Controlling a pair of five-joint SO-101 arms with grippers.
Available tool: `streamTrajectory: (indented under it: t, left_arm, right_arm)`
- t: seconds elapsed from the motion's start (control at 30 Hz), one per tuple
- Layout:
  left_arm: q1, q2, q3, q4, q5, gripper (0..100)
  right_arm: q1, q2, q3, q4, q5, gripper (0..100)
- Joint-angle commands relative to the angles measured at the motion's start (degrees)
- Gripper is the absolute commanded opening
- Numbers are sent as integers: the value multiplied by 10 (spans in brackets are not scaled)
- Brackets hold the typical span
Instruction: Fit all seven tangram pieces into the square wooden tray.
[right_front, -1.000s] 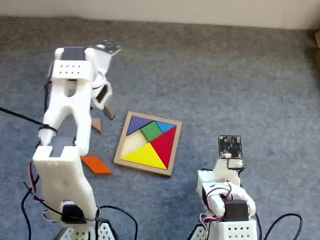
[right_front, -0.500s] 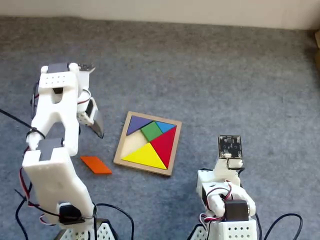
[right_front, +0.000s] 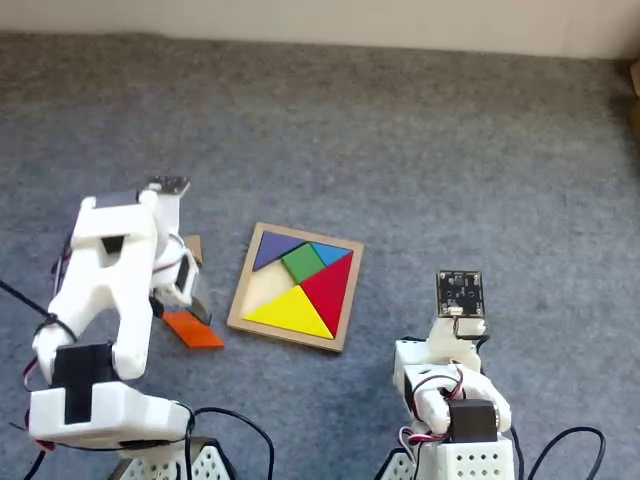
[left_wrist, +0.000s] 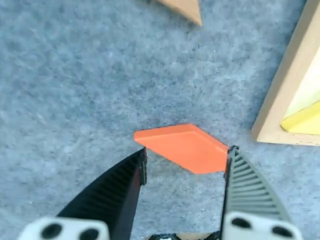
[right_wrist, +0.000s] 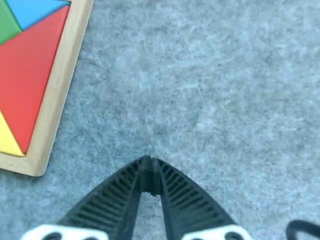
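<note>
The wooden tray (right_front: 285, 337) sits near the middle of the grey mat (right_front: 480, 150) and already holds five coloured pieces (right_front: 325, 285). A pale gap (right_front: 262, 288) remains along its left side. The orange parallelogram (left_wrist: 182, 146) lies flat on the mat just beside the tray's near-left corner, and the tan triangle (right_front: 192, 247) lies farther back. The left gripper (left_wrist: 187, 152) hangs over the orange piece with its jaws wide, one tip at each end. To grip cleanly it should probably drop straight down until the tips meet the mat, then close on opposite edges rather than the sharp corners, since so thin a piece may pivot or slip. The right gripper (right_wrist: 149, 170), jaws pressed together, rests over bare mat off the tray's near-right corner.
</note>
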Motion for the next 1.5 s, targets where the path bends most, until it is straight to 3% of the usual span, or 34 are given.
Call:
streamTrajectory:
  t: [0.0, 0.33, 0.57, 0.93, 1.1, 1.27, 1.47]
  left_arm:
    - [7, -29, 35, -55, 51, 256]
    - [25, -29, 103, -135, 93, 247]
    - [29, -29, 104, -159, 101, 146]
    - [28, -35, 18, -172, 99, 140]
    - [28, -35, -54, -90, 37, 150]
    - [23, -35, -101, 12, 4, 271]
    - [28, -42, -49, 34, -57, 285]
  right_arm:
    - [-4, -5, 85, 2, -4, 5]
    - [-4, -5, 85, 2, -4, 5]
    - [-4, -5, 85, 2, -4, 5]
    - [-4, -5, 85, 2, -4, 5]
    - [21, -5, 85, 2, -3, 5]
    - [22, -5, 85, 2, -3, 5]
    - [22, -6, 85, 2, -3, 5]
